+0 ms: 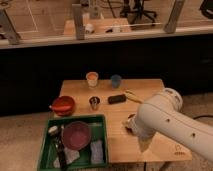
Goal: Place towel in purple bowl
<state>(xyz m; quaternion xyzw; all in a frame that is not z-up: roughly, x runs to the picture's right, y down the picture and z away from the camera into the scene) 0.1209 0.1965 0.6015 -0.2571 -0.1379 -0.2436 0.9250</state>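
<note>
Pincer (143, 142) at the tip of the white arm (170, 122), high over the near right of the tabletop (116, 135), largely masked by that arm; jaws spread wide, nothing in them. Step in hand, by judgement: reaching for the towel (96, 150). Swing toward nine o'clock, keeping clear of the brown clump (128, 123) just beside the arm at eleven o'clock. Pass over the right wall of the green bin (105, 135), then descend straight onto the towel's middle. Pinch a fold, not a loose corner. Lift high enough to free the whole cloth, carry it toward ten o'clock to the purple bowl (76, 135), and release low, keeping every edge inside the rim.

Towel, as best judged: pale grey-blue, oblong, flat on the bin floor, just beside the bowl at its four o'clock; probably limp, likely to sag once lifted. Not certain against the pale crumpled piece (70, 157) at the bowl's six o'clock. Bowl: round, dull mauve, wide-rimmed, upright mid-bin, seemingly empty. Not to be mixed up with the glossy red bowl (63, 105) on the tabletop at eleven o'clock of it.
</note>
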